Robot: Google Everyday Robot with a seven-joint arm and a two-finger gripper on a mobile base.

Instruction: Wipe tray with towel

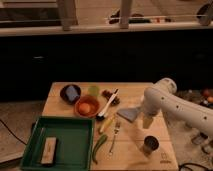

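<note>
The green tray [72, 137] lies at the front left of the wooden table, with a tan wooden block [48, 150] in it. The grey-blue towel [128, 114] lies flat on the table, right of the middle and apart from the tray. My white arm reaches in from the right. My gripper [146, 122] points down just at the towel's right edge, close to the table top.
Left of the towel are an orange bowl [86, 107], a dark bowl [70, 93], a green cup [93, 90] and a white-handled utensil [108, 104]. A fork [114, 134] and a green vegetable [99, 148] lie by the tray. A dark cup [150, 144] stands in front of the gripper.
</note>
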